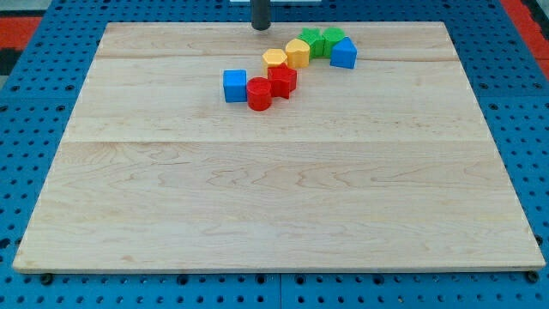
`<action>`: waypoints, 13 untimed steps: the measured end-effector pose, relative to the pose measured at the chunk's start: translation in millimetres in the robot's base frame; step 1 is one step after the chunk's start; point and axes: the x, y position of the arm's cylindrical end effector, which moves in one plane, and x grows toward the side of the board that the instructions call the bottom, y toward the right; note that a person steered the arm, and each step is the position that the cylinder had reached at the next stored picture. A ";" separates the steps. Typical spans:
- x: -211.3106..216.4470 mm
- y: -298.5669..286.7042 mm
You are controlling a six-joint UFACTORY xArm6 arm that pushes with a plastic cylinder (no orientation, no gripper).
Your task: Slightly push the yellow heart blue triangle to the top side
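The rod comes down at the view's top and my tip rests near the board's top edge, left of and above the blocks and touching none. A blue triangle lies at the right end of a chain of blocks. Two yellow blocks sit side by side: one beside the green blocks and one to its left; which is the heart I cannot tell for sure. Two green blocks sit just above the blue triangle.
Two red blocks touch below the yellow ones, and a blue cube lies at the chain's left end. The wooden board rests on a blue pegboard.
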 end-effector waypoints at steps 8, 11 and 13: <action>99.1 230.1; 108.5 79.2; 85.5 91.8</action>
